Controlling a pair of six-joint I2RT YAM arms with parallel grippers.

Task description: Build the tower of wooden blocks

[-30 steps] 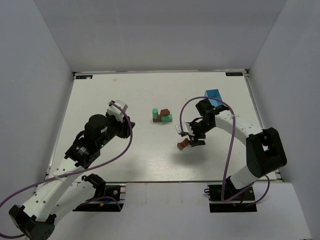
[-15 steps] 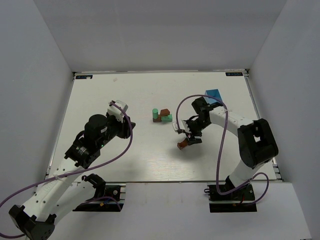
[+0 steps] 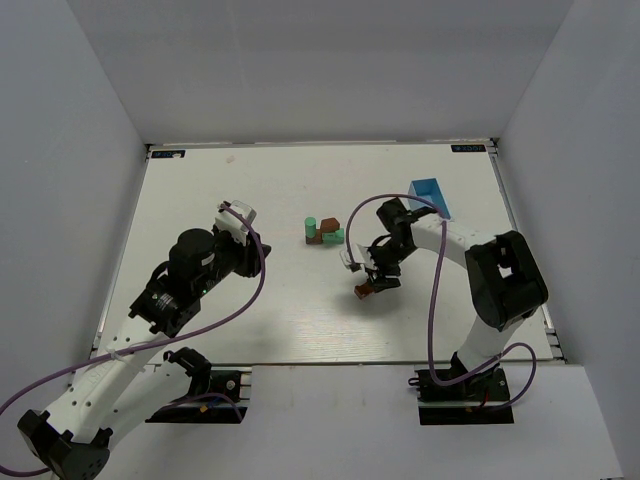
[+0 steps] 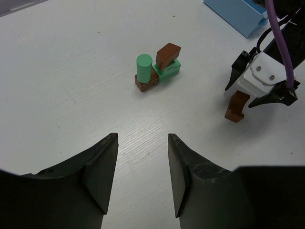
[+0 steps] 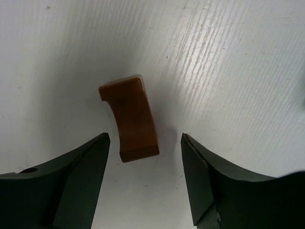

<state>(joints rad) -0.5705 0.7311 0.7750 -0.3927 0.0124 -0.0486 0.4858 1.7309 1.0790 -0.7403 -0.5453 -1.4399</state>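
A small stack [image 3: 323, 232] stands mid-table: a mint-green cylinder [image 4: 144, 67], a reddish-brown block [image 4: 168, 53] on a green block [image 4: 169, 70], and a small brown block [image 4: 145, 84] at the base. A loose curved brown block [image 5: 129, 118] lies on the table, also in the top view [image 3: 366, 290]. My right gripper [image 5: 145, 143] is open, its jaws on either side of this block's near end, not touching it. My left gripper [image 4: 142, 143] is open and empty, well short of the stack.
A small blue open-topped box [image 3: 432, 197] stands at the back right, behind the right arm, and shows in the left wrist view [image 4: 238, 14]. White walls enclose the table [image 3: 250, 190] on three sides. The right gripper [image 4: 262, 86] is right of the stack.
My right gripper has shifted a little to the left, closer over the loose brown block. The block and the stack have not moved. The left arm is still.
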